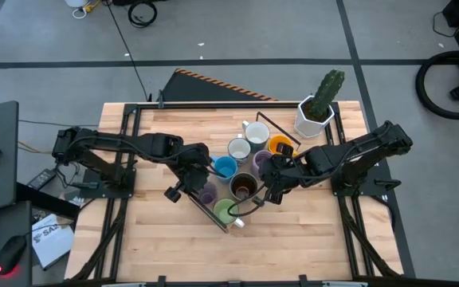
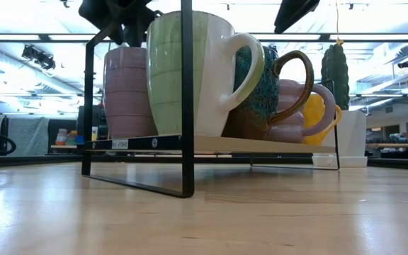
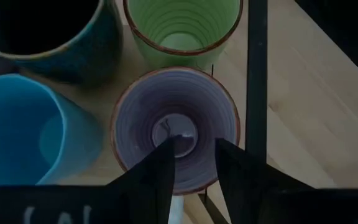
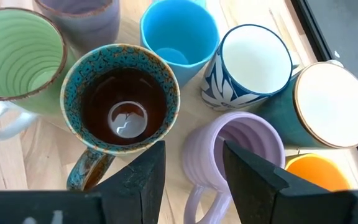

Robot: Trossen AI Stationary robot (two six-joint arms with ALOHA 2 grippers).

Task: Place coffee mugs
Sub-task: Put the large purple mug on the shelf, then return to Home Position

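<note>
Eight mugs stand close together on a low black-framed wooden shelf: green, dark brown, blue, two white ones, orange and two lavender. My left gripper is open just above the left lavender mug at the shelf's left side, fingers pointing down over its rim. My right gripper is open above the right lavender mug, one finger over the gap toward the brown mug, the other over the mug's mouth. In the low view both grippers sit above the mugs' rims.
A white faceted pot with a green cactus stands at the table's far right corner, behind the shelf. The shelf's black uprights and top bar run close beside the mugs. Bare wooden tabletop lies on the near side.
</note>
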